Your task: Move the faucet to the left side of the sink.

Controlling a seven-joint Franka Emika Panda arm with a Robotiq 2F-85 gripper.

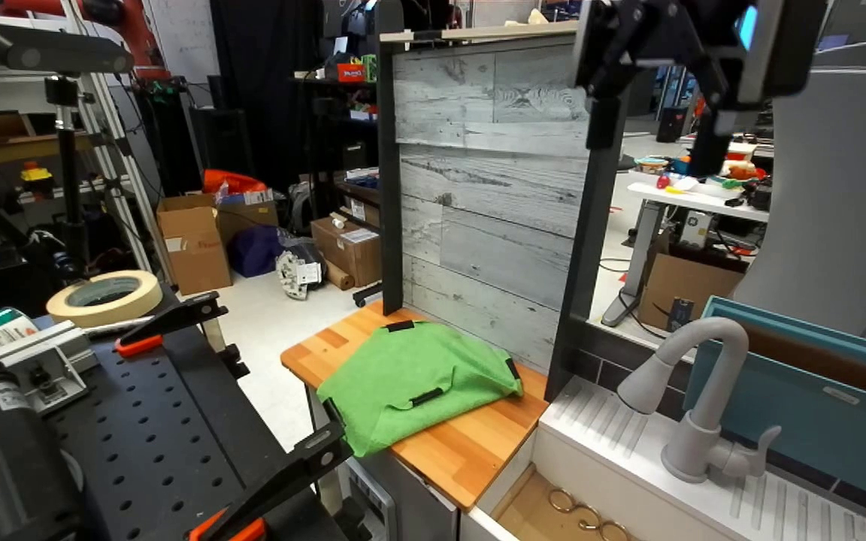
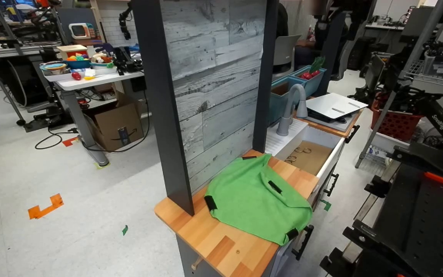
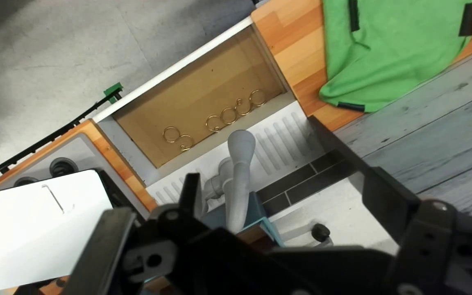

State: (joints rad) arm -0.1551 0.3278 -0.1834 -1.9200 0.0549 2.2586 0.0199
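Observation:
The light grey faucet stands upright on the white ribbed ledge behind the sink. In an exterior view its spout arches toward the green-cloth side; it also shows in an exterior view and in the wrist view. Its small lever handle is at the base. The sink has a tan inside and white rim, with several gold rings in it; it shows in both exterior views. My gripper is open and empty, above the faucet, not touching it. In the wrist view its fingers are wide apart.
A green cloth lies on the wooden countertop beside the sink. A grey plank panel with dark posts rises behind it. A teal bin hangs behind the faucet. A white board lies at the sink's far end.

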